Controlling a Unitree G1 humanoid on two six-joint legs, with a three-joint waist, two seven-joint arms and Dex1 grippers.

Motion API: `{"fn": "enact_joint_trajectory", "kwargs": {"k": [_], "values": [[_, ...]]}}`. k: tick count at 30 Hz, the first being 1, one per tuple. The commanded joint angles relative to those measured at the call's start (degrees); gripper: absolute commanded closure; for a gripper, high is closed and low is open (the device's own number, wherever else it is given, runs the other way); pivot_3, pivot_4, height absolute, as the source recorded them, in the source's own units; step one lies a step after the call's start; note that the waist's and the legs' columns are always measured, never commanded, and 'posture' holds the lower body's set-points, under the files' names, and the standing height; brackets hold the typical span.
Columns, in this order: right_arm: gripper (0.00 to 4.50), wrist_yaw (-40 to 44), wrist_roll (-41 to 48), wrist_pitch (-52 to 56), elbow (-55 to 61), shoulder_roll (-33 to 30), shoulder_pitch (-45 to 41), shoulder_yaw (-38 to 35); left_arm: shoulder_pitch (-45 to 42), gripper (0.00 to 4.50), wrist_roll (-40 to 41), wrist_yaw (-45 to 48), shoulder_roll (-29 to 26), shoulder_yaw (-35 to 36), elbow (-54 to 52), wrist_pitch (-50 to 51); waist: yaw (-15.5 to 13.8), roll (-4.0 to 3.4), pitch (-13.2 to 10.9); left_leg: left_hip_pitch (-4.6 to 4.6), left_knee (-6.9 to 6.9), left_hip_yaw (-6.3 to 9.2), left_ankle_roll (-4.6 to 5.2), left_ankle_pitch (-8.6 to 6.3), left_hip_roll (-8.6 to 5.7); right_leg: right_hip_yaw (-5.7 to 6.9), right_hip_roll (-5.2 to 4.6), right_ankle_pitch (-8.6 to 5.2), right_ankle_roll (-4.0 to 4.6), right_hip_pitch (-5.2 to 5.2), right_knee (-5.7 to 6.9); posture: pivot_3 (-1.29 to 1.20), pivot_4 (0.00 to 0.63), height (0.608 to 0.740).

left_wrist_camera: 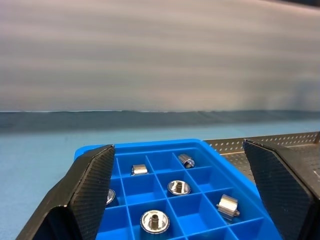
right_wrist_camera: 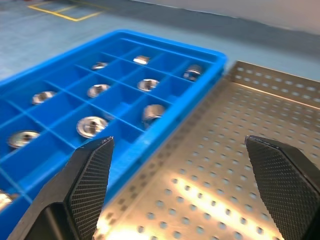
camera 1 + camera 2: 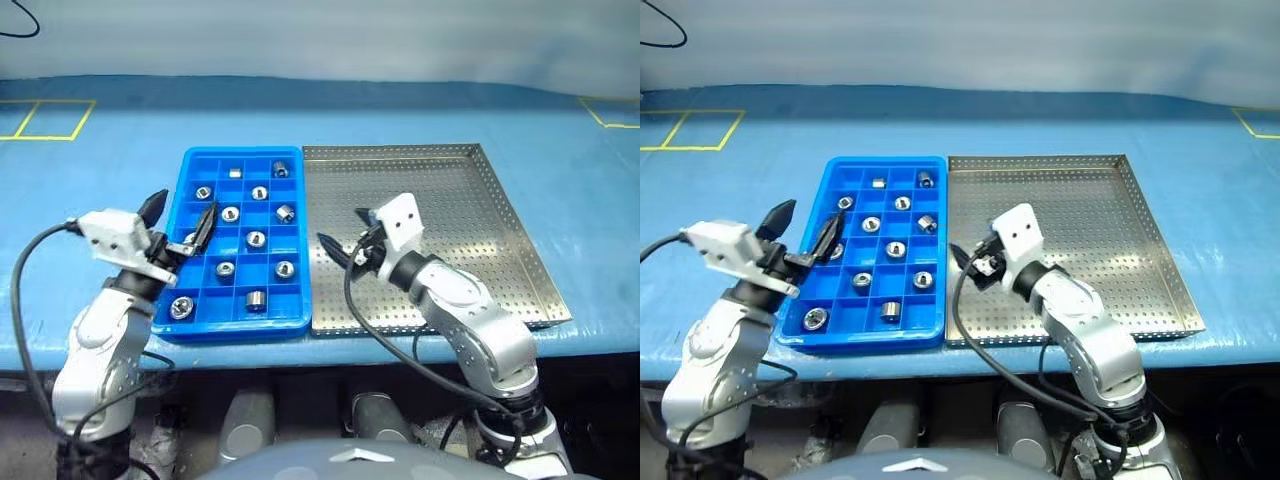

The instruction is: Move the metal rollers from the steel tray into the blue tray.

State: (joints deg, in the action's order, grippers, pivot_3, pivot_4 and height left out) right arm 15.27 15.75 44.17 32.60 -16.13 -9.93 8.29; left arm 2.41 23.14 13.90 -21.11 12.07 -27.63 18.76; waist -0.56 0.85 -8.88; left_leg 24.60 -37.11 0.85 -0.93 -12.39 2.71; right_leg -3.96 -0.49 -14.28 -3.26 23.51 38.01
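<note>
Right, current state. Blue tray (image 3: 297, 240) and steel tray (image 3: 520, 255) sit side by side on the blue counter (image 3: 90, 190), long edges touching, blue tray on the robot's left.

Metal rollers (image 3: 256, 239): all the ones I can see are in the blue tray, one per compartment, spread over the grid. Some stand on end with the centre hole up, a few lie on their side, e.g. the one (image 3: 286, 212) in the column next to the steel tray. I count about eleven in the head views; one or two may be hidden behind the left gripper. The perforated floor of the steel tray shows no rollers where it is visible; the part under the right arm is hidden.

Left gripper (image 3: 180, 222): fingers spread wide, nothing between them. It hangs over the blue tray's outer left edge, toward the near half, pointing across the tray. One finger (image 3: 205, 226) is above the left column of compartments, the other (image 3: 153, 206) is outside the rim. In the left wrist view the gap between the fingers frames the far compartments with rollers in them.

Right gripper (image 3: 347, 236): fingers also spread wide, empty. It is above the steel tray's left part, close to the seam with the blue tray, angled toward the blue tray. Right wrist view shows bare perforated floor between the fingers and the blue tray wall (image 2: 165, 127) just beside.
</note>
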Motion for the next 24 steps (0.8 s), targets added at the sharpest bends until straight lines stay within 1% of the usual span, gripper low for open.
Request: {"fn": "enact_joint_trajectory", "kwargs": {"k": [1,3,6,13,21,24], "values": [[0.07,-1.3,-3.3,-4.0,-0.9,-1.8,1.9,-2.3,-3.7,0.00,-5.7,-1.9,-1.1,-2.4,3.9,1.1,0.7,0.00,0.0,0.00,-0.01,-0.01,0.00,0.00,0.00,-0.01,0.00,0.00,0.00,-0.01,0.00,0.00,0.150,0.740],[0.07,-1.9,-4.4,-6.4,-2.6,-2.0,4.0,-3.8,-5.2,0.00,-5.0,0.6,-0.9,-3.4,5.8,0.3,1.2,0.03,0.0,0.01,0.00,-0.01,0.00,0.00,0.00,-0.02,-0.01,0.05,-0.05,-0.01,-0.01,0.00,0.150,0.740],[0.07,-3.4,-5.4,-8.7,-3.6,-0.9,6.5,-4.8,-5.5,0.00,-5.3,1.9,-0.4,-4.4,7.4,0.1,1.8,0.02,0.0,0.04,0.04,-0.02,0.01,-0.01,-0.02,-0.04,-0.02,0.17,-0.12,0.03,-0.02,-0.02,0.150,0.740],[0.07,-4.9,-7.1,-9.0,-2.0,0.5,9.3,-4.3,-3.8,0.00,-4.9,2.9,1.7,-4.7,7.9,0.2,2.8,0.00,0.0,0.00,0.04,-0.03,0.00,-0.01,0.01,-0.08,0.00,0.17,-0.12,0.04,0.06,-0.03,0.150,0.740],[0.07,-5.1,-8.1,-8.1,-1.7,1.0,9.8,-4.3,-2.0,0.00,-6.0,1.4,2.8,-4.8,6.4,0.7,2.7,0.01,0.0,-0.01,-0.06,-0.05,0.01,0.00,0.00,-0.09,-0.02,0.19,-0.16,0.00,0.06,-0.02,0.150,0.740],[0.07,-5.7,-8.9,-7.0,-1.8,1.1,9.8,-4.0,-1.4,0.00,-6.6,-0.6,4.1,-4.6,5.5,0.4,2.7,0.01,0.0,-0.01,-0.05,-0.04,0.01,0.00,0.00,-0.09,-0.02,0.20,-0.17,0.00,0.06,-0.02,0.150,0.740]]}}
